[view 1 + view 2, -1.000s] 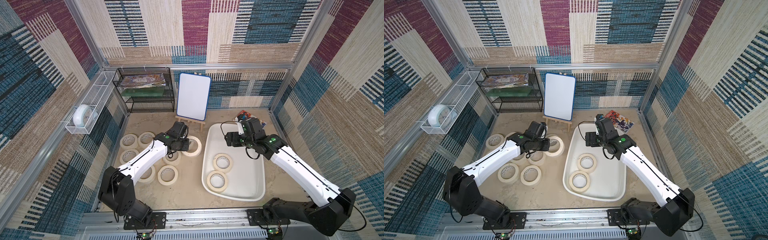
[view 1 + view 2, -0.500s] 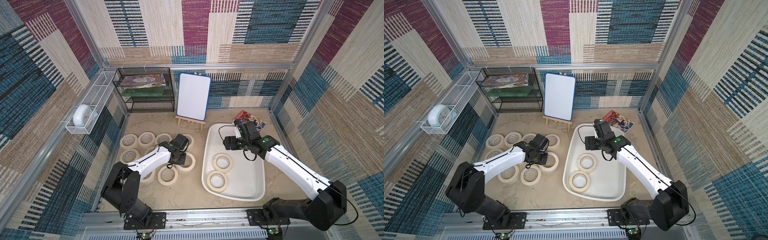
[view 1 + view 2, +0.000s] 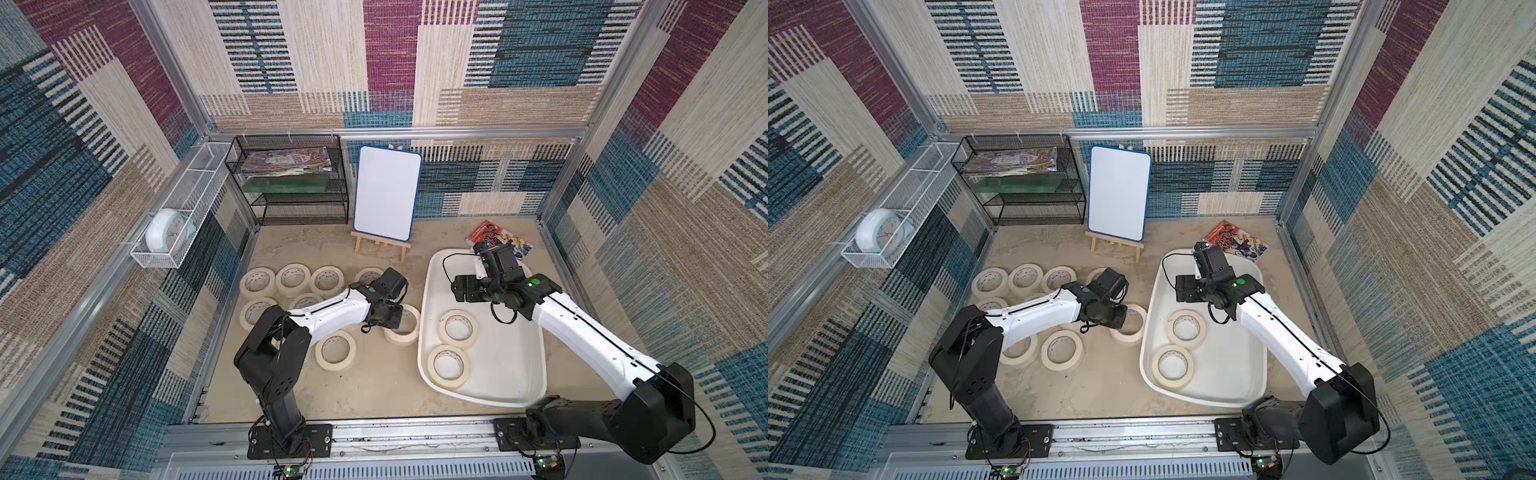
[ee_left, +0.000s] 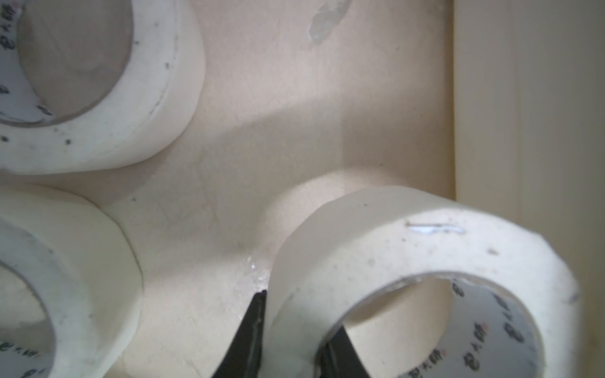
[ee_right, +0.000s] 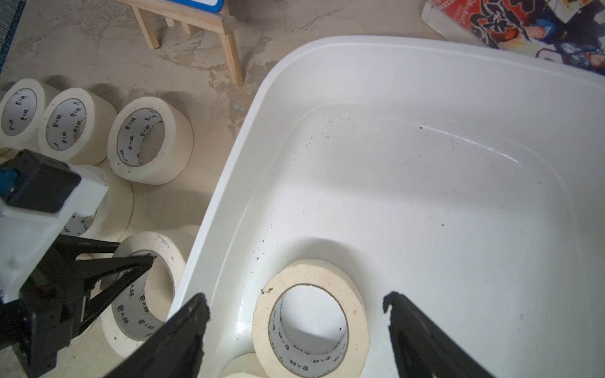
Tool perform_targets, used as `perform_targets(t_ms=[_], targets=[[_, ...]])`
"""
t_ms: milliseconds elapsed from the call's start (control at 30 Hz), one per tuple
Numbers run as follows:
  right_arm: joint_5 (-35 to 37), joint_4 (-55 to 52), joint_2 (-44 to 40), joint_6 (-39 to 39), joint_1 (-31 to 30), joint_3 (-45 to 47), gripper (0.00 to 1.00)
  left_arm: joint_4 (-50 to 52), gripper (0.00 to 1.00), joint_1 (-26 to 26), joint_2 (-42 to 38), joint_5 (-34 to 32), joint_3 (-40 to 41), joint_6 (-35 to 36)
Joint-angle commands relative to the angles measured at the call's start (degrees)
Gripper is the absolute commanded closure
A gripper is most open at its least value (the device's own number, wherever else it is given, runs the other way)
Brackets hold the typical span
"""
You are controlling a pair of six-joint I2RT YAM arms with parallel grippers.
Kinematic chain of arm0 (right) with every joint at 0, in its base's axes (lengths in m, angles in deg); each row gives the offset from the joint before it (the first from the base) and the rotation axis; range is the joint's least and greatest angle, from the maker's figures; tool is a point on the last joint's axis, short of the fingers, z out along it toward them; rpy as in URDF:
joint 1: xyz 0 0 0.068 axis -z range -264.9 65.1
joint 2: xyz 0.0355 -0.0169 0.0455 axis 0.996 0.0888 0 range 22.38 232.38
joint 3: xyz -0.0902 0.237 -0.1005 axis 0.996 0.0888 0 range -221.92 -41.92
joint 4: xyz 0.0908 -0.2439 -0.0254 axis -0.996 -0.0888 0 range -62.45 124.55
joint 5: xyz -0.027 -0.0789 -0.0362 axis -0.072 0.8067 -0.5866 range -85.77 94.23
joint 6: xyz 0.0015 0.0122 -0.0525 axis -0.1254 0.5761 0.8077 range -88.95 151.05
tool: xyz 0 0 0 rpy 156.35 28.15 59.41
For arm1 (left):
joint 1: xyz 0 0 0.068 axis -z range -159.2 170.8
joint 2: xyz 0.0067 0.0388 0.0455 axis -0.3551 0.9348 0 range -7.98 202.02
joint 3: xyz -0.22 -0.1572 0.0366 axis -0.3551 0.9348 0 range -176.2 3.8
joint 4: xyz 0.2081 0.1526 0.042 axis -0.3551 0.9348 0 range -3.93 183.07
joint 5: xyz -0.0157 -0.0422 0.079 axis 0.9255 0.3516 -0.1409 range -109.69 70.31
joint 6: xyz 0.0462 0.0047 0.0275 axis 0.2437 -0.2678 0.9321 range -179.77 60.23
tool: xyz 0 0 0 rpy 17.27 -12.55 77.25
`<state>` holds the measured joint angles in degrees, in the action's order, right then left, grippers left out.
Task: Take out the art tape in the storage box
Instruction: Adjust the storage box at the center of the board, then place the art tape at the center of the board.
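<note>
**Top views** — the art tape is cream rolls, wide rings with white printed cores. Two lie flat in the storage box (image 3: pixel 428 291) (image 3: pixel 1152 299). The first boxed roll (image 3: pixel 474 332) (image 3: pixel 1201 330) is nearly beneath the right claw (image 3: pixel 460 289) (image 3: pixel 1185 289). The second boxed roll (image 3: pixel 432 365) (image 3: pixel 1158 368) is just beside it, farther from that claw. The left claw (image 3: pixel 395 319) (image 3: pixel 1118 318) is down on the held roll (image 3: pixel 409 340) (image 3: pixel 1133 337), outside the box and just beside its wall. Loose rolls (image 3: pixel 293 277) (image 3: pixel 1025 276) cluster on the bench (image 3: pixel 374 395) behind that claw.

**Left wrist** — the left claw (image 4: pixel 298 314) pinches the wall of the held roll (image 4: pixel 393 248). One of its fingers (image 4: pixel 253 333) is outside the ring and the other inside, pressed close. The storage box (image 4: pixel 523 131) wall stands just past the roll. Two loose rolls (image 4: pixel 157 108) lie on the claw's other side. Whether the held roll rests on the bench, I cannot tell.

**Right wrist** — the right claw (image 5: pixel 294 304) is spread wide and holds nothing. The first boxed roll (image 5: pixel 355 294) shows between its tips, apart from both. Beyond the storage box (image 5: pixel 294 81) rim, the left claw (image 5: pixel 144 261) grips the held roll (image 5: pixel 170 248).

**Change** — a second ago the left claw had the held roll farther back on the bench. It is now nearer the arm bases and tight beside the box. The right claw has shifted slightly toward the first boxed roll. The box count is unchanged at two.
</note>
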<state>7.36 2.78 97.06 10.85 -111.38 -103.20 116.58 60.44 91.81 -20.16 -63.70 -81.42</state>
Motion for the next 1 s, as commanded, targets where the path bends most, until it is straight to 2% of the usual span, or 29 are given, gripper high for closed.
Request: perform_targets(t_ms=[0, 100, 300, 600, 733, 833, 900, 967], targets=[[-0.28, 1.12, 1.6, 0.35, 0.06, 1.09, 0.11, 0.25, 1.0, -0.32, -0.56, -3.73, -1.44, 0.91], [0.64, 0.52, 2.06, 0.3, 0.44, 2.95, 0.11, 1.01, 1.0, -2.06, -0.65, -6.92, -0.85, 2.6], [2.43, -0.23, -1.84, -1.56, 1.58, 7.55, 0.12, -2.35, 1.0, -7.43, 0.97, -5.8, 1.41, 3.53], [0.94, 0.52, -1.83, -4.15, 1.92, 14.54, 0.13, -4.08, 1.0, -9.11, 5.83, -5.46, 1.04, 3.98], [2.04, 2.52, -0.25, -4.66, 3.96, 17.4, 0.16, -4.57, 0.99, -10.36, 7.04, -5.85, 0.71, 4.11], [0.72, 3.78, 0.64, -4.45, 4.87, 18.68, 0.19, -4.58, 0.85, -11.07, 7.01, -5.52, 0.37, 4.21], [-1.13, 5.09, 1.11, -4.82, 4.95, 19.18, 0.21, -4.08, 0.69, -11.07, 6.57, -5.18, -0.06, 4.39], [-2.3, 6.2, 2.13, -4.93, 4.97, 19.63, 0.22, -3.62, 0.59, -11.07, 5.85, -4.74, -0.29, 4.35]])
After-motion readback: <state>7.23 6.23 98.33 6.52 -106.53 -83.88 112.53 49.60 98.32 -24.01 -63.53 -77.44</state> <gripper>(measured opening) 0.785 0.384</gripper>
